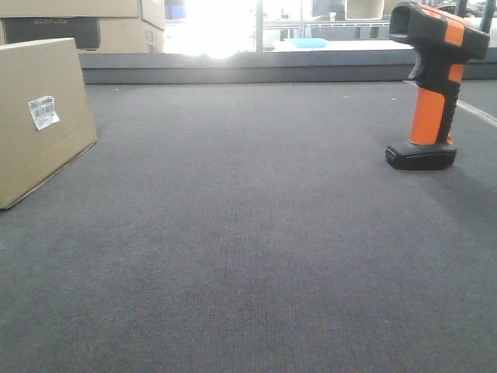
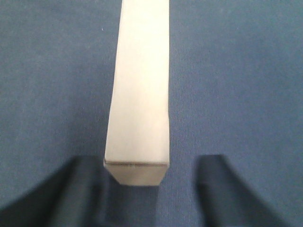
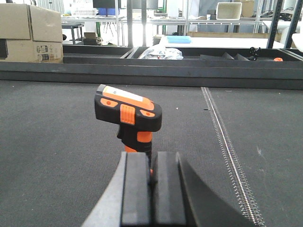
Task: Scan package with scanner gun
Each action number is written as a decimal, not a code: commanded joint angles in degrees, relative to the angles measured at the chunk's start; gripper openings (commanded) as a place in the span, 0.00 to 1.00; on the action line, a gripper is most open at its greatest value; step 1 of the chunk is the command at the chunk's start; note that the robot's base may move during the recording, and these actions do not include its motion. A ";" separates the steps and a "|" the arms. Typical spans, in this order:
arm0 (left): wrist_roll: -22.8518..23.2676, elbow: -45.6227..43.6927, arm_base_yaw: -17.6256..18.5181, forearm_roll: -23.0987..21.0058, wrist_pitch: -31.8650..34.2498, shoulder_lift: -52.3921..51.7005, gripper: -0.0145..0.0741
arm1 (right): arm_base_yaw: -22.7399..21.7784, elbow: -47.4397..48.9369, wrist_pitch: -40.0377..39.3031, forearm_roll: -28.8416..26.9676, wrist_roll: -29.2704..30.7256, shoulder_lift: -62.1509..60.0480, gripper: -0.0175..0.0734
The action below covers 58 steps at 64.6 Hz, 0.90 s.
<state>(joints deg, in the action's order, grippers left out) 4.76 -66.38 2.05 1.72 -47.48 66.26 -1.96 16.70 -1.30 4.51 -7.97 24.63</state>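
Observation:
The package (image 1: 43, 116) is a flat brown box standing on one long edge at the far left of the dark mat, its white barcode label (image 1: 43, 112) facing the middle. In the left wrist view I look down on the package's narrow top edge (image 2: 139, 94). My left gripper (image 2: 149, 189) is open, with one dark finger on each side of the near end. The scanner gun (image 1: 433, 85) stands upright on its black base at the right. In the right wrist view the scanner gun (image 3: 129, 116) is just beyond my right gripper (image 3: 151, 163), which is shut and empty.
Larger printed cardboard boxes (image 1: 78, 23) are stacked at the back left behind a raised dark ledge (image 1: 248, 68). A pale stitched seam (image 3: 227, 146) runs along the mat to the right of the scanner. Shelving and a white table stand beyond the ledge.

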 commanded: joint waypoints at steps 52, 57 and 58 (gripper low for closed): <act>0.48 42.43 -0.02 -6.61 39.23 -33.10 0.04 | -0.24 -0.99 3.42 0.50 0.49 -2.67 0.01; 0.48 43.99 -0.02 -6.61 39.26 -37.56 0.04 | -0.24 -0.99 3.93 0.50 0.49 -4.28 0.01; 0.38 44.23 -0.02 -6.61 39.26 -38.30 0.04 | -0.24 -0.99 4.06 0.50 0.49 -4.56 0.01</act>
<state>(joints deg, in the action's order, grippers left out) 4.79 -23.47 2.05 -4.41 -10.27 31.85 -1.96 15.79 3.36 4.51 -7.97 21.42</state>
